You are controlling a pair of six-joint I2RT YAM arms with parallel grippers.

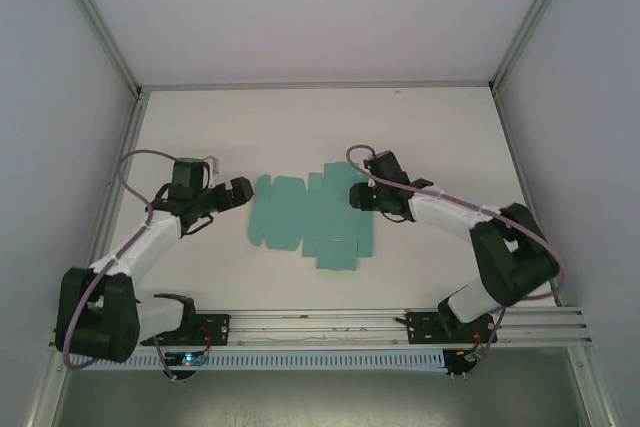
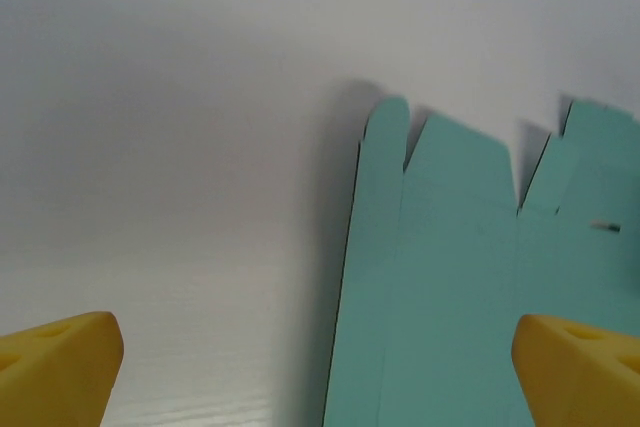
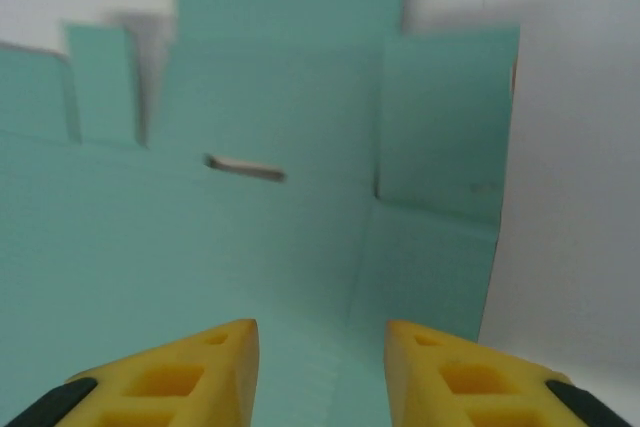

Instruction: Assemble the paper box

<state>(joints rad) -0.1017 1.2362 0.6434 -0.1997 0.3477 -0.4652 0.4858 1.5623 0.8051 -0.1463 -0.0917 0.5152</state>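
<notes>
At the left of the white counter [image 1: 300,127], the left gripper [image 1: 238,192] is being held wide open just beside the left edge of the paper box [image 1: 300,212]. In the left wrist view, its yellow fingers [image 2: 60,362] are being kept at the two sides of the frame, with bare counter [image 2: 180,147] under the one and the teal sheet [image 2: 450,277] under the other.

The paper box is being left lying flat and unfolded at the middle of the counter, between the two grippers, its flaps and creases being shown plainly.

At the right, the right gripper [image 1: 358,197] is being held over the sheet's right edge. In the right wrist view, its fingers [image 3: 190,377] are being kept partly apart, with a narrow gap between them and the flat card [image 3: 250,237] being seen through it; whether the card is being touched cannot be told.
</notes>
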